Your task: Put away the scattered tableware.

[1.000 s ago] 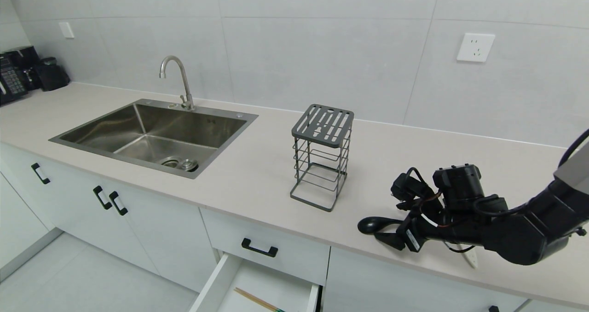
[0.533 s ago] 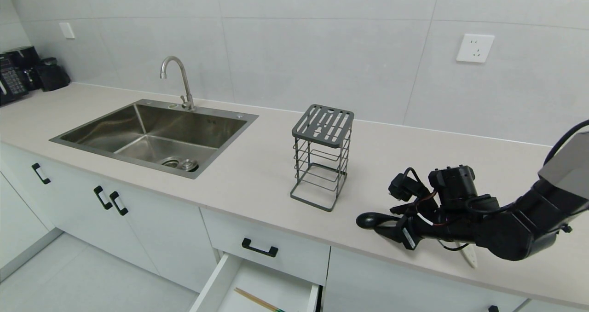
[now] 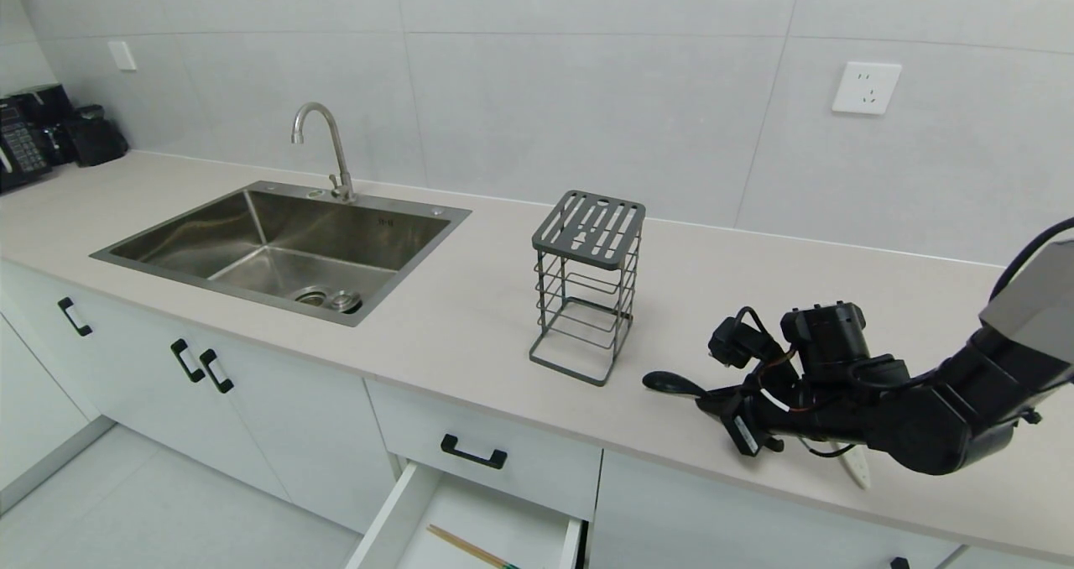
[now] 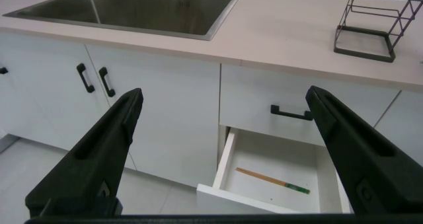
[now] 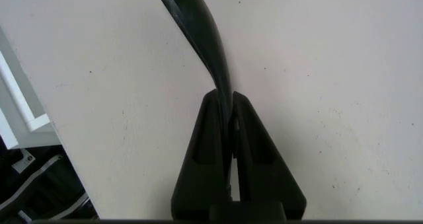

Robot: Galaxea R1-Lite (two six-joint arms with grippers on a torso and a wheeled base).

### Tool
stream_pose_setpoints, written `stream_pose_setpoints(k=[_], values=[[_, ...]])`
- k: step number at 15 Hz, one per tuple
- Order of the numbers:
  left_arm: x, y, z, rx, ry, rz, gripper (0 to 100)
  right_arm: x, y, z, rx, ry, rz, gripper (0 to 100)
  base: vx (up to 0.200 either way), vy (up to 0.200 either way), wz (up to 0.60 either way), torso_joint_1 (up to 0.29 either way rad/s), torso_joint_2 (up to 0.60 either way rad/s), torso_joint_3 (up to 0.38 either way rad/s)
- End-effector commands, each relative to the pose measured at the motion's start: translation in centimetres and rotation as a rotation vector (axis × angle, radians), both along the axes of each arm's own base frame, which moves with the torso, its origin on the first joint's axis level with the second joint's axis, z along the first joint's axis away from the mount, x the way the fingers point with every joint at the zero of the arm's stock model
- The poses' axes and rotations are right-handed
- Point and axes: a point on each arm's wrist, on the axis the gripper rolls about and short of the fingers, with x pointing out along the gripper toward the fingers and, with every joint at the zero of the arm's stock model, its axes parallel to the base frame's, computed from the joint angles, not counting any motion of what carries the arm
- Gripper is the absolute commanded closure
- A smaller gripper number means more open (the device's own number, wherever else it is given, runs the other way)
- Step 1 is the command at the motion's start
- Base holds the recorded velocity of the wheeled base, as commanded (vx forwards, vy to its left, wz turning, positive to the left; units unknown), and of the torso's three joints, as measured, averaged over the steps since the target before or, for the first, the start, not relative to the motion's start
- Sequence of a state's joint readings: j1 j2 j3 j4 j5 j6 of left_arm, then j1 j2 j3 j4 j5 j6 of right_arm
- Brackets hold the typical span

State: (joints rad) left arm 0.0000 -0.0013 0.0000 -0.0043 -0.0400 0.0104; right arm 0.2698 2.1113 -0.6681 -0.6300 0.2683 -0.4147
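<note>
We're in a kitchen, folks: square stainless-steel sink (image 3: 352, 232) at 10 o'clock, curved chrome faucet (image 3: 338, 162) behind it, long beige stone countertop (image 3: 470, 300), white cabinet doors (image 3: 126, 384) with black bar handles (image 3: 186, 360) below, pale grey tiled wall (image 3: 587, 91) carrying a white socket (image 3: 867, 87) at 1 o'clock, open white drawer (image 3: 386, 514) at 6.

The black spoon (image 5: 200, 29) loses its bowl at the right wrist view's edge, and its handle end is hidden between the fingers of the right gripper (image 5: 231, 102). The head view's lower edge cuts the open drawer (image 3: 384, 525) and its chopsticks (image 3: 466, 546).
</note>
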Motion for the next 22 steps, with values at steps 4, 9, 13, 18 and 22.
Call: stream_pose_setpoints(k=[4,9,13,18,22], values=[[0.0,0.0,0.0,0.000,0.001,0.000,0,-0.2,0.0,2.5,0.014,-0.083,0.013,100,0.000,0.000,0.00,0.000,0.00,0.000],[0.0,0.0,0.0,0.000,0.001,0.000,0,-1.9,-0.1,5.4,0.010,-0.179,0.056,100,0.000,0.000,0.00,0.000,0.00,0.000],[0.0,0.0,0.0,0.000,0.001,0.000,0,-4.6,-0.5,6.1,0.009,-0.173,0.070,100,0.000,0.000,0.00,0.000,0.00,0.000],[0.0,0.0,0.0,0.000,0.001,0.000,0,-9.4,3.0,6.9,0.048,-0.155,0.226,100,0.000,0.000,0.00,0.000,0.00,0.000],[0.0,0.0,0.0,0.000,0.001,0.000,0,-8.9,6.1,7.0,0.070,-0.170,0.318,100,0.000,0.000,0.00,0.000,0.00,0.000]])
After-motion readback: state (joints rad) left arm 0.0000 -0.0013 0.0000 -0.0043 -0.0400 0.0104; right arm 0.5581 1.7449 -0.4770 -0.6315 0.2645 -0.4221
